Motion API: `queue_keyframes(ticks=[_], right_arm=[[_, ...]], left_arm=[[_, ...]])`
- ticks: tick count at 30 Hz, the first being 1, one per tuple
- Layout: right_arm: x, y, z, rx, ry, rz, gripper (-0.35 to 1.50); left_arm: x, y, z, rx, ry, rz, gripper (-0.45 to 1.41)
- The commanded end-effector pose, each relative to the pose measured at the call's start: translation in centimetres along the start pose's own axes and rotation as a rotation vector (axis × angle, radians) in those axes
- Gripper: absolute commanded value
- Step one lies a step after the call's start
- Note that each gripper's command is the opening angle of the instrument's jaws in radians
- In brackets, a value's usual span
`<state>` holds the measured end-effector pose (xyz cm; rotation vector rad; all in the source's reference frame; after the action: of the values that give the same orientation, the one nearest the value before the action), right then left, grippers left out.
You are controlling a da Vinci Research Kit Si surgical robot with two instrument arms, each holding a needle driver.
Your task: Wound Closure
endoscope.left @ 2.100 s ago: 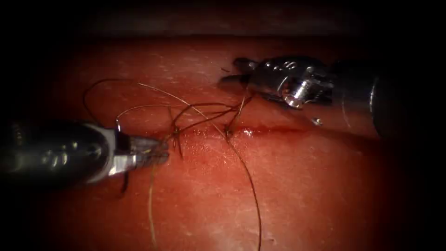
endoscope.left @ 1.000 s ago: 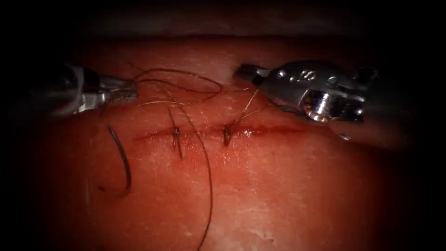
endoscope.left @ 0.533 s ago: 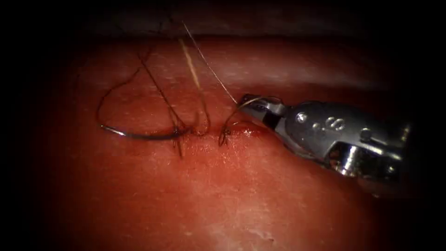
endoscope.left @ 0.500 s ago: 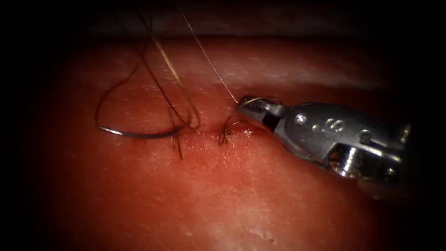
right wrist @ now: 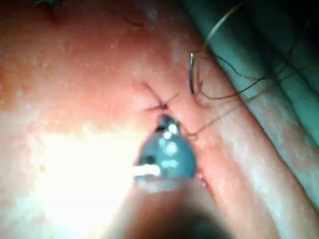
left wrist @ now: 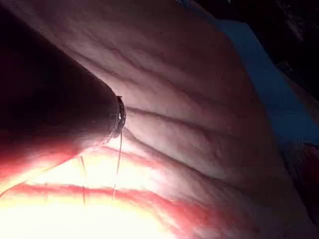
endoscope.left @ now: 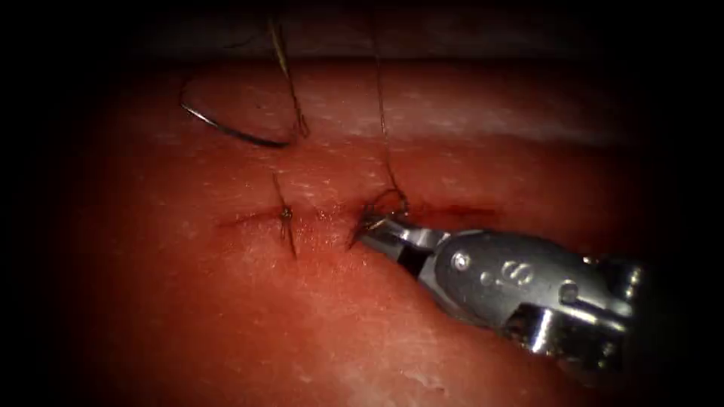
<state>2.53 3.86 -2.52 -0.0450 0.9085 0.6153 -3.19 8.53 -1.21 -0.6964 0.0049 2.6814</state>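
since the right arm's tool (endoscope.left: 371, 228) has its tips down on the cut (endoscope.left: 452, 213) at the knot (endoscope.left: 386, 200) of the right-hand stitch, this reads as a throw being snugged, and the care lies in how the pull is shared

its jaws look closed, or very nearly, on the short end of the thread (endoscope.left: 382, 113) just where it leaves the tissue (endoscope.left: 377, 339); the right wrist view shows the same tool (right wrist: 167, 122) tip-down at that stitch. two strands climb out of the endoscope view, and in the left wrist view one strand (left wrist: 118, 159) hangs by the left arm's shaft (left wrist: 65, 109); what that tool grips i cannot tell

the needle (endoscope.left: 226, 130) is free of the tissue, held by neither tool as far as i can see, hanging on its thread above the cut and to the left, past the finished left stitch (endoscope.left: 286, 215)

to do it well, i'd judge:
- keep the right tips low and close to the knot, so the pull runs along the tissue and does not lift the edges
- draw evenly against the long strand, stopping once the edges just meet
- mind the loose needle (right wrist: 191, 74) so its thread doesn't snag the left stitch
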Motion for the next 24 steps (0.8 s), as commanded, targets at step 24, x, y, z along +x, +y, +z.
queue_keyframes(ticks=[24], right_arm=[[-0.26, -0.46, 0.02, 0.05, -0.022, -0.04, -0.35]], left_arm=[[1.2, -1.07, 0.86, 0.203, -0.215, 0.418, -0.35]])
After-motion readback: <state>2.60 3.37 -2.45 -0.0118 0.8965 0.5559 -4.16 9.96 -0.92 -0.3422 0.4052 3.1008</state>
